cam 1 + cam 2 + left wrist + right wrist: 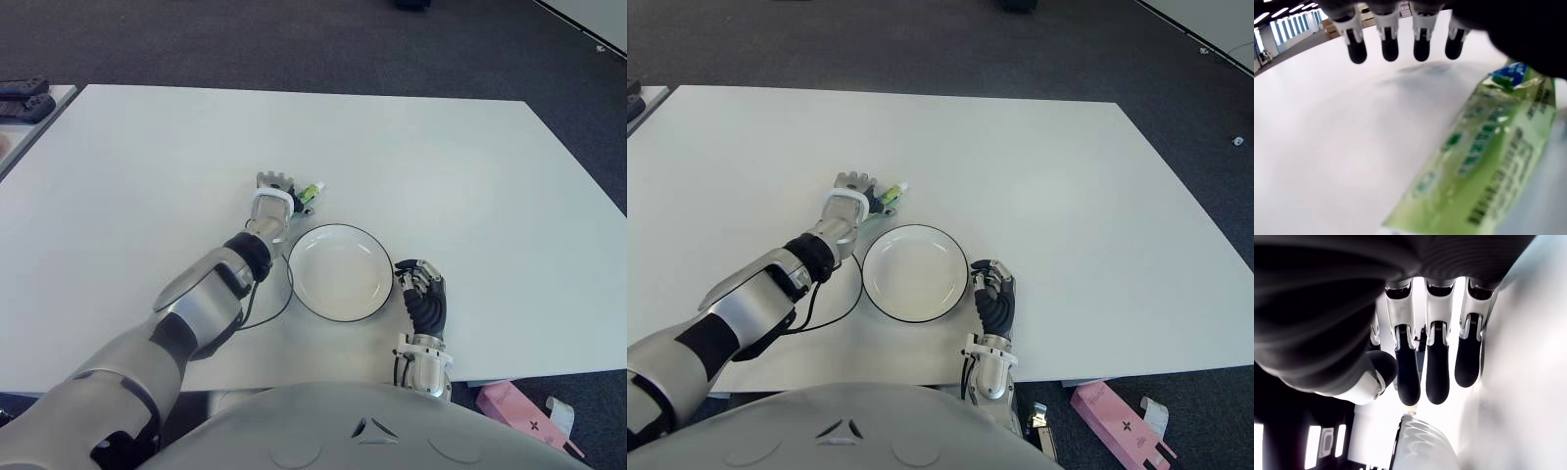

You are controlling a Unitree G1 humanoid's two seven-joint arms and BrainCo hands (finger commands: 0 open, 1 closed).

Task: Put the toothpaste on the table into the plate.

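A green toothpaste tube (310, 194) with a white cap lies flat on the white table (470, 166), just behind the far left rim of the white, black-edged plate (343, 279). My left hand (275, 192) is over the tube's left end. In the left wrist view its fingertips (1389, 49) stretch out straight above the table and the tube (1488, 161) lies under the palm, with no finger closed around it. My right hand (422, 285) shows just right of the plate, its fingers (1437, 372) loosely hanging and holding nothing. The plate holds nothing.
A thin black cable (266, 311) loops on the table from my left forearm toward the plate's left side. Dark devices (24, 98) lie on another surface at the far left. A pink box (1119, 419) lies on the floor beyond the table's front right edge.
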